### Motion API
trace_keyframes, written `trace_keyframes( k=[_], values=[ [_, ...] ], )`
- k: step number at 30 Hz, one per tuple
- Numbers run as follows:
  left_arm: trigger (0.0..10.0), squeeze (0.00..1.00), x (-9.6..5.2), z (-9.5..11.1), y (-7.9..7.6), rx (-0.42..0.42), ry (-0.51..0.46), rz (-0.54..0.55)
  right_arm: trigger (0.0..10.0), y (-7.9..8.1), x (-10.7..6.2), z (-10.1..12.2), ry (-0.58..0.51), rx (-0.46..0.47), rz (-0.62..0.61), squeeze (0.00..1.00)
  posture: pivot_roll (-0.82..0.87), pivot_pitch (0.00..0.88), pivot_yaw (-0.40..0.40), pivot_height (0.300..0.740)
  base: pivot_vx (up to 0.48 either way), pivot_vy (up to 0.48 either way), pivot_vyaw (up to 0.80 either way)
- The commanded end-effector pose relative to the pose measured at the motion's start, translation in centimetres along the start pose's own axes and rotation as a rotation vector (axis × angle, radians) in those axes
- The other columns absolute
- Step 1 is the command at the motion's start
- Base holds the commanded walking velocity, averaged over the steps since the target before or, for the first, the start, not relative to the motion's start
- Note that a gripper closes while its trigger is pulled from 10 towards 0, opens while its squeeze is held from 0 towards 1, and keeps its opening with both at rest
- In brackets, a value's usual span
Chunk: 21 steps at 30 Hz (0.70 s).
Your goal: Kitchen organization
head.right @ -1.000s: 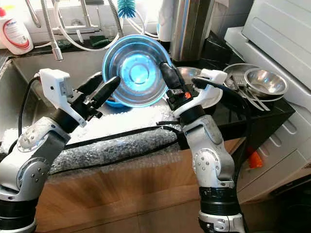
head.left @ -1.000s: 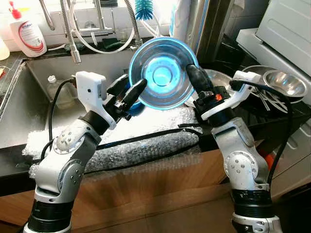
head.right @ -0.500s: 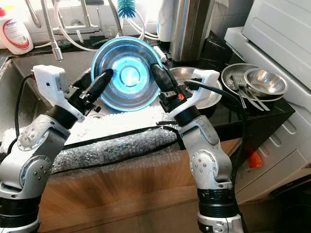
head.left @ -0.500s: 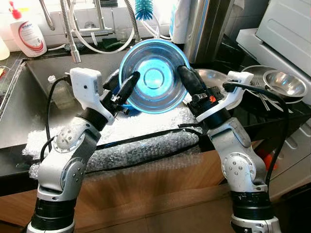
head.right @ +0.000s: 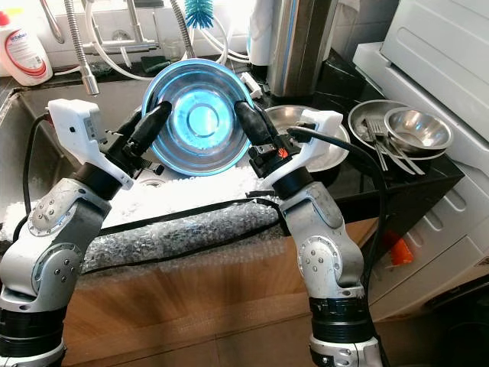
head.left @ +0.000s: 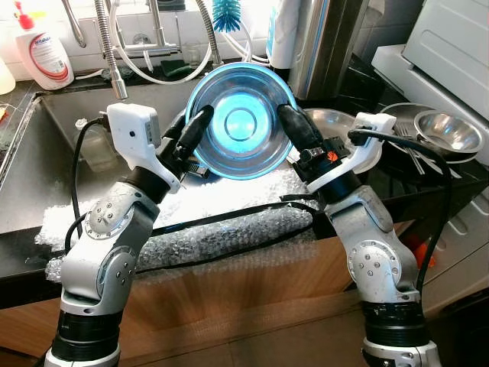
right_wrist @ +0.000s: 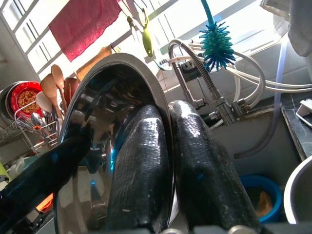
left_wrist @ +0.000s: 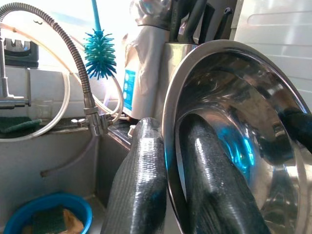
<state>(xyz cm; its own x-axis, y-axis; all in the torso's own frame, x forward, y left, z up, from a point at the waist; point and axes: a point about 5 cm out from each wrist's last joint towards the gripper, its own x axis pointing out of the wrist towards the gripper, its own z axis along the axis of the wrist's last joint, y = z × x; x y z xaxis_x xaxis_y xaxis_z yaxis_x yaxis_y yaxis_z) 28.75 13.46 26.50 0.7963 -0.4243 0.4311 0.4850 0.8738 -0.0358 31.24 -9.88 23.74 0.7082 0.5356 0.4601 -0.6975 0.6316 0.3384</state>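
Observation:
A round steel bowl [head.left: 241, 121] is held up on edge over the sink, its shiny inside facing me. My left gripper [head.left: 198, 127] is shut on the bowl's left rim, one finger [left_wrist: 139, 190] behind the rim and one inside. My right gripper [head.left: 289, 124] is shut on the right rim in the same way, its fingers [right_wrist: 139, 170] pinching the rim [right_wrist: 161, 112]. Both arms reach in from the counter's front edge.
Below lies the sink [head.left: 76, 122] with a blue tub and sponge [left_wrist: 48, 222]. A spring faucet [head.left: 111, 53], a teal brush [head.left: 226, 14] and a soap bottle [head.left: 44, 50] stand behind. Bubble wrap [head.left: 199, 222] covers the counter front. Steel bowls and forks [head.left: 439, 130] rest right.
Both grippers carried the bowl a little left, over the sink, still pinched on both rims. The last half second shows only a slight shift.

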Motion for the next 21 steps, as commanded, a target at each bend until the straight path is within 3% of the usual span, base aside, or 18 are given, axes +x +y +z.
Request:
trace_keyframes(
  k=[1,8,9,18,19,20,21],
  values=[
    [0.0,0.0,0.0,0.2,0.1,0.028,-0.005,0.007,10.0,0.5,0.1,0.6,-0.023,-0.012,0.023,0.0,0.07,0.096,-0.035,0.74,0.0,0.0,0.0],
    [0.0,0.0,-0.1,0.2,0.0,0.023,-0.005,0.003,10.0,0.4,0.1,0.5,-0.022,-0.007,0.015,0.0,0.07,0.095,-0.035,0.74,0.0,0.0,0.0],
    [0.0,0.0,-0.1,0.2,0.0,0.021,-0.006,0.004,10.0,0.4,0.1,0.5,-0.024,-0.005,0.01,1.0,0.07,0.095,-0.035,0.74,0.0,0.0,0.0],
    [0.0,0.0,-0.1,0.7,0.9,-0.035,-0.043,0.055,10.0,0.0,0.2,0.6,-0.03,-0.01,-0.02,0.98,0.07,0.096,-0.035,0.74,0.0,0.0,0.0],
    [0.0,0.0,-0.1,0.8,1.0,-0.044,-0.05,0.065,10.0,0.0,0.2,0.6,-0.03,-0.013,-0.024,0.42,0.07,0.096,-0.035,0.74,0.0,0.0,0.0],
    [0.0,0.0,-0.2,1.0,1.5,-0.06,-0.067,0.096,10.0,-0.2,0.1,0.6,-0.029,-0.018,-0.033,0.0,0.07,0.095,-0.035,0.74,0.0,0.0,0.0],
    [0.0,0.0,-0.2,1.1,1.7,-0.07,-0.079,0.112,10.0,-0.2,0.1,0.6,-0.029,-0.021,-0.039,0.0,0.07,0.095,-0.035,0.74,0.0,0.0,0.0]
  ],
)
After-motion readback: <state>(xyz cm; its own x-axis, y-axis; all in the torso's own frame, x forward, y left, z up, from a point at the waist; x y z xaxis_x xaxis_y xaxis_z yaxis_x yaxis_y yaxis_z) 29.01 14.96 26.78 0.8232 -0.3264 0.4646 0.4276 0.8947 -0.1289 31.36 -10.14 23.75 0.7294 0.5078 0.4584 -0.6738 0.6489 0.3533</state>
